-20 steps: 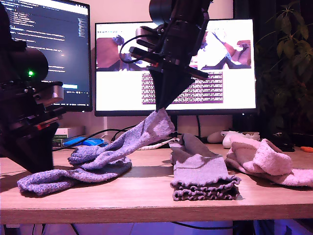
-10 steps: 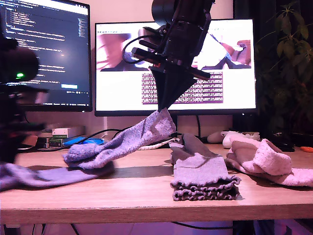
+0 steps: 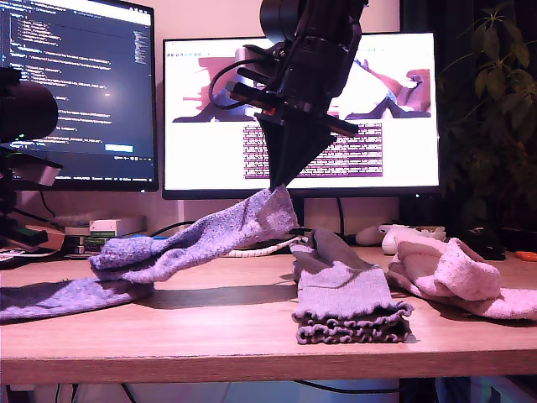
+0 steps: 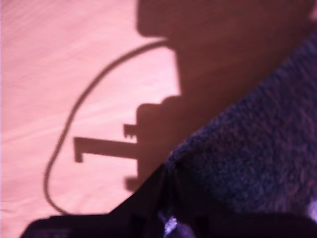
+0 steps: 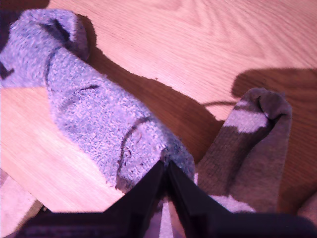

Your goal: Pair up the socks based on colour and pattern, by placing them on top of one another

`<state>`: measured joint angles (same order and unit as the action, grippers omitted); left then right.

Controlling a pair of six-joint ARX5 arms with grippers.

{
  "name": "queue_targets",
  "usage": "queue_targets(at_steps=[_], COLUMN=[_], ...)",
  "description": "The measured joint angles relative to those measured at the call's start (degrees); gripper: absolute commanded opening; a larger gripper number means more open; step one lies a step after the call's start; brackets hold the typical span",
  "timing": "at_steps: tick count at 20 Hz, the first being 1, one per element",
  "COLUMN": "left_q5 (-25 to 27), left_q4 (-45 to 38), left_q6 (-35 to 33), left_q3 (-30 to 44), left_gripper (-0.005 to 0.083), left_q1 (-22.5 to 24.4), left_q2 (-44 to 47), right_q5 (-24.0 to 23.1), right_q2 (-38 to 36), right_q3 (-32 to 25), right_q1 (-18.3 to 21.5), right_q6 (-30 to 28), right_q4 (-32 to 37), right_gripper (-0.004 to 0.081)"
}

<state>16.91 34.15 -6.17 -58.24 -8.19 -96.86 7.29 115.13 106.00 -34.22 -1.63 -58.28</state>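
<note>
1. A speckled blue-purple sock (image 3: 197, 243) hangs slanted from its upper end, its lower end draped on the wooden desk (image 3: 252, 336) toward the exterior view's left.
2. My second gripper (image 3: 281, 186) pinches that raised end, jaws closed tight on the knit; its wrist view shows the same sock (image 5: 94, 119) running away from the fingertips (image 5: 148, 191).
3. A second blue-purple sock (image 3: 59, 298) lies flat at the exterior view's left edge, its end under the first.
4. My first gripper (image 4: 166, 171) has its jaws together on dark speckled knit (image 4: 257, 153), above the desktop.
5. The grey socks (image 3: 348, 302) lie stacked at centre, frilly cuffs frontward.
6. The fuzzy pink socks (image 3: 457, 273) sit at the exterior view's right.
7. Two monitors (image 3: 377, 117) glow behind.
</note>
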Motion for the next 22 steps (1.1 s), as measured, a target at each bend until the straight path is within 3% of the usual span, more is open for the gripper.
queue_targets(at_steps=[4,18,20,22], left_q5=[2.54,3.48,0.22,-1.44], left_q4=[-1.22,-1.51,-2.16,-2.29], left_q6=[0.00,0.00,0.50,1.29], left_q3=[0.00,0.00,0.00,-0.04], left_gripper=[-0.0019,-0.0010,0.0052,0.0177], left_q1=[1.05,5.60,5.46,4.68], left_q2=[0.00,0.00,0.00,0.00], right_q5=[0.00,0.00,0.04,0.04], right_q2=[0.00,0.00,0.00,0.00], right_q3=[0.00,0.00,0.00,0.00], right_q1=[0.00,1.01,1.20,1.18], right_q6=[-1.33,-2.78,-2.80,-2.99], right_q4=[0.00,0.09,0.96,2.16], right_gripper=[-0.0012,-0.0012,-0.0012,-0.0012])
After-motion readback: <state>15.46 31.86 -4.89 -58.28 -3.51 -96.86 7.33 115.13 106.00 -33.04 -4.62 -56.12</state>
